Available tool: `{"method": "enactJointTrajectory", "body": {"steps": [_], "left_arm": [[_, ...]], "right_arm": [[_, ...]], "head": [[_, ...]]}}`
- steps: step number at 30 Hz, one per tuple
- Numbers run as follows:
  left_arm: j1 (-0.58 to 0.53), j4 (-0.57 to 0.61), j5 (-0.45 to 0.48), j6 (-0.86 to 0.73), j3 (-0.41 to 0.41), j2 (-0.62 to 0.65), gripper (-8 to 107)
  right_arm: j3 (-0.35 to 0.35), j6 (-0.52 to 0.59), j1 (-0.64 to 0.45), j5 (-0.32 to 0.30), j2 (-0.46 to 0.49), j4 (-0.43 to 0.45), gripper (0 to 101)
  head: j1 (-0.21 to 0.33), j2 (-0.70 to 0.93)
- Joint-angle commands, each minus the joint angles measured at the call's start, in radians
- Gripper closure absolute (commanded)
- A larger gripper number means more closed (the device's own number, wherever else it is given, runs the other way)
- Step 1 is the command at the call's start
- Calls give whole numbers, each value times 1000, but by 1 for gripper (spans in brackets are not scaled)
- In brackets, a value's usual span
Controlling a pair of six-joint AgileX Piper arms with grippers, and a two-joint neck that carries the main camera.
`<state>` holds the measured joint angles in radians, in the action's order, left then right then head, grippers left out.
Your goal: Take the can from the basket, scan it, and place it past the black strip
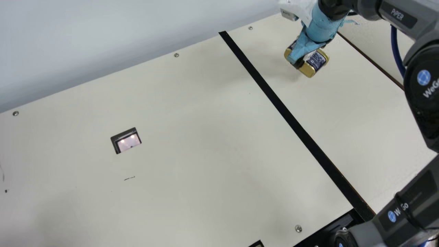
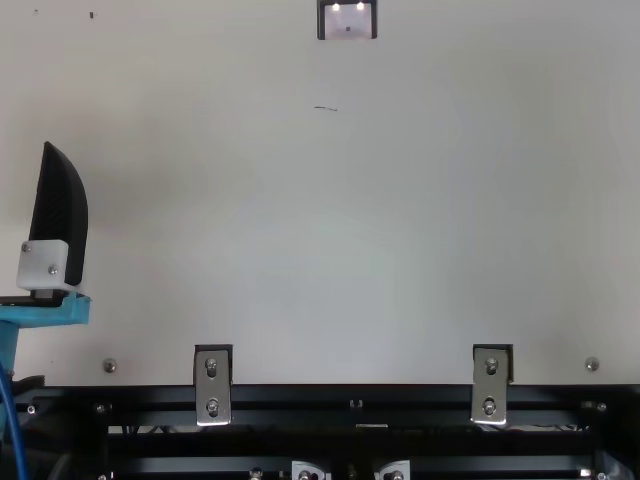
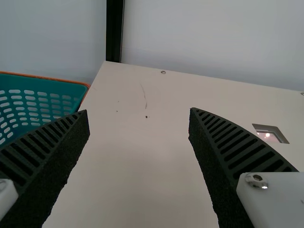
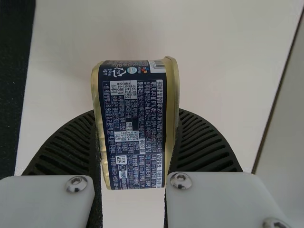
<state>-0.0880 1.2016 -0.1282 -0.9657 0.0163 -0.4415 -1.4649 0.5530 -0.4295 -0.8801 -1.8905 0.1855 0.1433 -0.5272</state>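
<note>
Can [image 1: 316, 60] in the grip of the right pincer [image 1: 297, 62], between its ribbed fingers [image 4: 204, 147]

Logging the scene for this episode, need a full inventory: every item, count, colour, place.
Can: one, navy and gold, held above the table beyond the black strip
Black strip: one, black, across the table
Basket: one, teal with orange rim, by the table's edge
Window: one, dark-framed, set in the table
Table: one, cream
Screws: several, silver, near the table's edges
Brackets: two, silver, at the edge by the black rail
Post: one, black, by the pale wall
Right arm: one, grey and black, blue wrapping, blue cable
Right gripper: one, black fingers, closed on the can
Left gripper: one, black fingers, open and empty above the table
</note>
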Motion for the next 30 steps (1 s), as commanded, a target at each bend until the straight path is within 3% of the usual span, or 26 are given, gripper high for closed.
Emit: {"method": "enactJointTrajectory", "body": {"steps": [1, 16, 17, 30], "left_arm": [[0, 0, 0, 0, 0, 0, 9], [0, 0, 0, 0, 0, 0, 9], [0, 0, 0, 0, 0, 0, 9], [0, 0, 0, 0, 0, 0, 9]], "right_arm": [[7, 2, -8, -3, -9, -12, 101], [64, -2, -42, 18, -35, -67, 99], [67, -3, -42, 20, -34, -68, 0], [69, 11, -45, 48, 9, -125, 0]], "head": [[9, -30], [9, -30], [9, -30], [9, -30]]}}
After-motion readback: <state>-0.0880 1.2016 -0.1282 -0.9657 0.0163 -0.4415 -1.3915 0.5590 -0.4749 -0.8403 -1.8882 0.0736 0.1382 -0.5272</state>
